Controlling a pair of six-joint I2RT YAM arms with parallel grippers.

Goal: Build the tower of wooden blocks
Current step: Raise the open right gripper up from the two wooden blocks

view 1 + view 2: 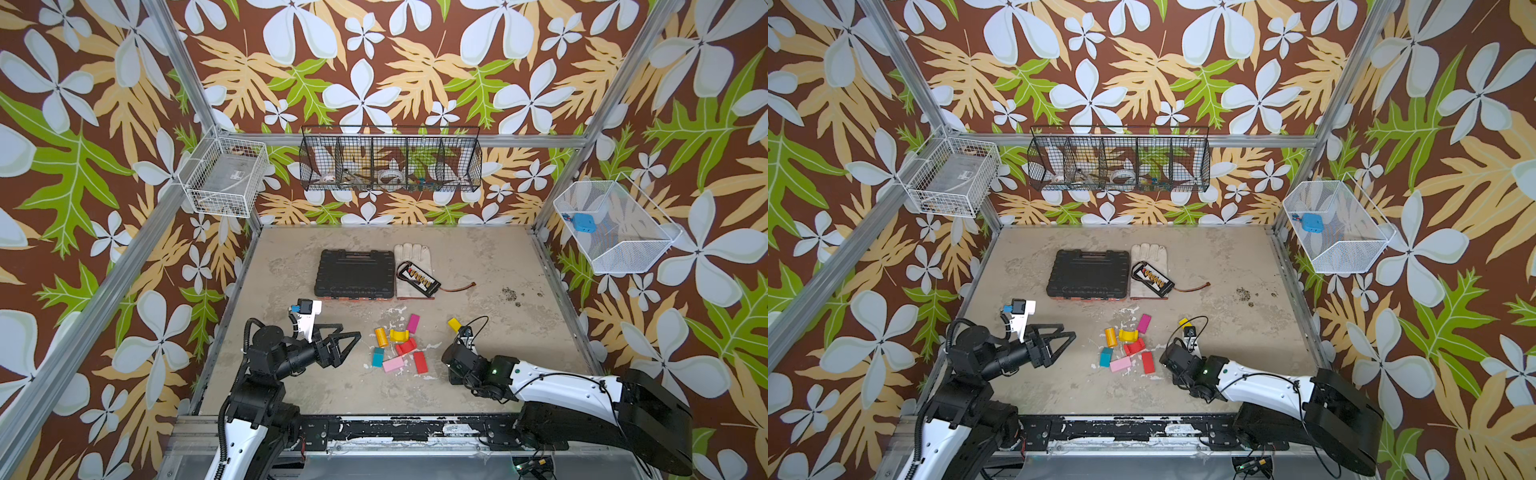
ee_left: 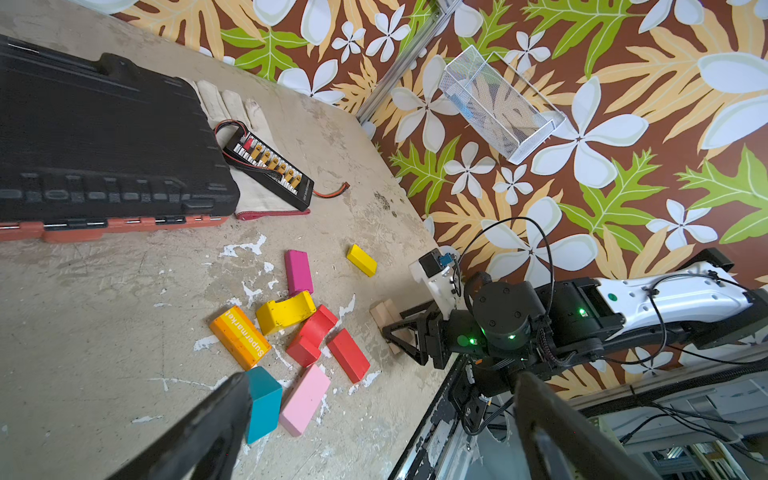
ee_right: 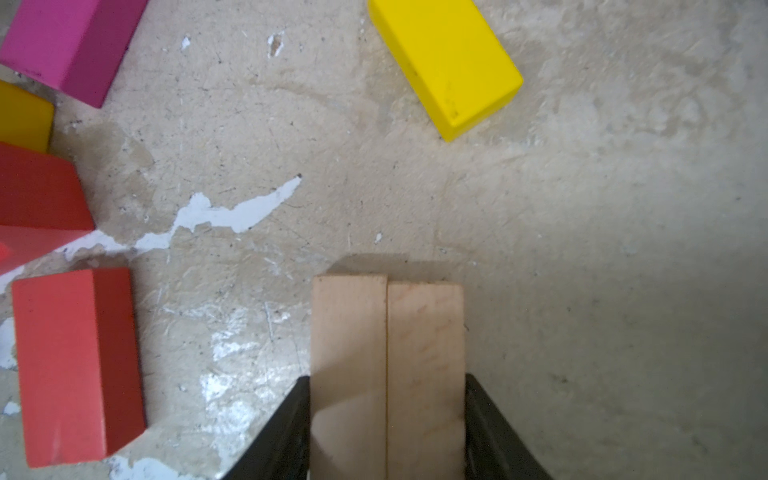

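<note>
The wood blocks lie loose mid-table: orange cylinder (image 1: 381, 337), yellow arch (image 1: 400, 334), magenta brick (image 1: 413, 323), red arch (image 1: 406, 346), red brick (image 1: 420, 362), pink brick (image 1: 392, 364), teal block (image 1: 377, 356) and, apart, a yellow brick (image 1: 454, 323). Two plain tan blocks (image 3: 424, 332) stand side by side on the table, right of the red brick (image 3: 75, 365). My right gripper (image 3: 387, 415) is shut on the pair, a finger against each outer face. My left gripper (image 1: 349, 347) hangs open left of the pile, nothing between its fingers (image 2: 216, 415). No tower shows in any view.
A black case (image 1: 354, 273), a work glove (image 1: 411, 253) and a connector board (image 1: 417, 277) with a loose wire lie behind the blocks. Wire baskets (image 1: 390, 160) hang on the walls. A metal rail (image 1: 395, 428) runs along the front edge.
</note>
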